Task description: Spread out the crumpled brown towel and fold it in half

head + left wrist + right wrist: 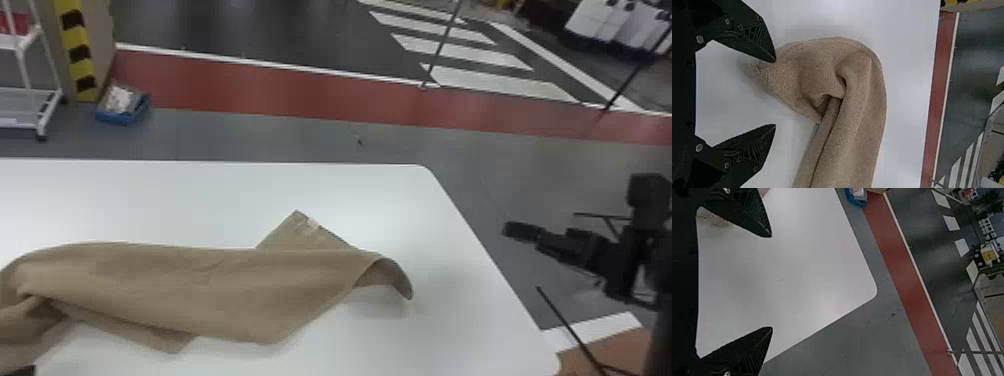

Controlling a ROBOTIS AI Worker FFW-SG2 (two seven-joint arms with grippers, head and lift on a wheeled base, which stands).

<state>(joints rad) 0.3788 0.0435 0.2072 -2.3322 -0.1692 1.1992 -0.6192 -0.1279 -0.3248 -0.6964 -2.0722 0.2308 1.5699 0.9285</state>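
Head view: brown towel (pixel 200 285) lies across near left part of table (pixel 250 195), doubled over itself; tagged corner pokes out on far side, right end arches up. Probably needs opening out so halves can match.

Left wrist view: left gripper (pixel 775 93) at bunched end, jaws apart, holding nothing; seems placed to pinch loose corner.

Right wrist view: right gripper (pixel 771 282), jaws open, empty, towel to left; likely meant for right end.
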